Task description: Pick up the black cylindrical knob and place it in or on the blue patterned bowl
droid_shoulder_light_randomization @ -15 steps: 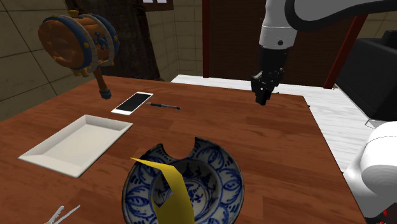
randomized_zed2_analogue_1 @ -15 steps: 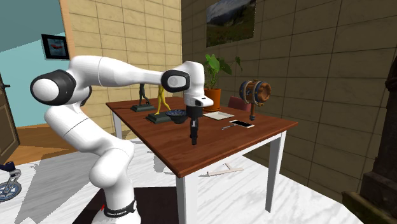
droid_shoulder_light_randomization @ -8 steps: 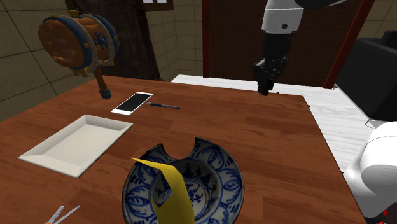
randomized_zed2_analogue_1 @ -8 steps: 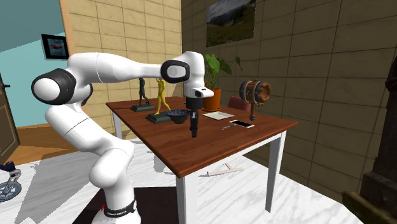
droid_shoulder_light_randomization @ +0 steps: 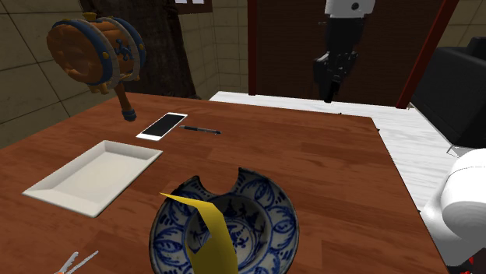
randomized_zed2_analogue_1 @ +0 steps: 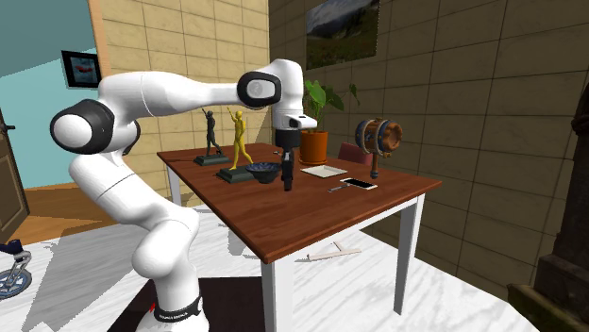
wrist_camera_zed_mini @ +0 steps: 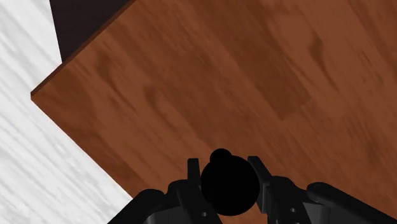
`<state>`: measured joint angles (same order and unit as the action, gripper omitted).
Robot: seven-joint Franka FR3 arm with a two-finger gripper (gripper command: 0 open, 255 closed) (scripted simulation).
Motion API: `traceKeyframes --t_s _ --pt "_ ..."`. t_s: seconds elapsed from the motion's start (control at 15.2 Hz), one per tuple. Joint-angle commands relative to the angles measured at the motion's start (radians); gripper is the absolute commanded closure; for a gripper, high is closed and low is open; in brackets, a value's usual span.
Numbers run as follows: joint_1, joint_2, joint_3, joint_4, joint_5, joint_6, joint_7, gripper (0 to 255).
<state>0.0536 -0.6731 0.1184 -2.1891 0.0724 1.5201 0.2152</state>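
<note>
**Q:** What carries the scene, and which step is in hand?

**A:** A brown wooden table (droid_shoulder_light_randomization: 327,179), with the white Franka arm (randomized_zed2_analogue_1: 179,94) reaching over it. The knob is off the wood, so the step is judged to be the carry to the bowl.

**Q:** Where is the destination?

**A:** The blue-and-white patterned bowl (droid_shoulder_light_randomization: 274,218), which has a notch broken from its rim, sits at the table's near edge in the shoulder view. It is well apart from the hand. A yellow figurine (randomized_zed2_analogue_1: 238,141) stands just beside the bowl, on the side away from the hand. A white rectangular tray (droid_shoulder_light_randomization: 93,175) lies toward the table's edge at the shoulder view's left.

**Q:** And the gripper and its load?

**A:** The all-black two-finger gripper (droid_shoulder_light_randomization: 330,92) hangs high over the table's far edge, close to a corner. The wrist view shows that corner with pale floor beyond it. The jaws are clamped on the black round knob (wrist_camera_zed_mini: 229,188), which sits between the fingers (wrist_camera_zed_mini: 192,178), clear of the table.

**Q:** How is the carry best done?

**A:**
- Travel high enough that the knob clears the bowl's rim.
- Come in from the open side, not across the figurine.
- Centre over the hollow, away from the notch.
- Descend close before parting the jaws, because a round knob released from height would probably bounce or roll out.
</note>
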Motion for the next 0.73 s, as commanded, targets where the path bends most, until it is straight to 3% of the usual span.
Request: traceKeyframes --t_s 0.0,0.66 --pt "-0.001 0.011 0.000 0.036 -0.001 -0.025 0.002 255" --pt "0.002 0.054 0.017 0.187 0.006 -0.132 0.030 255"
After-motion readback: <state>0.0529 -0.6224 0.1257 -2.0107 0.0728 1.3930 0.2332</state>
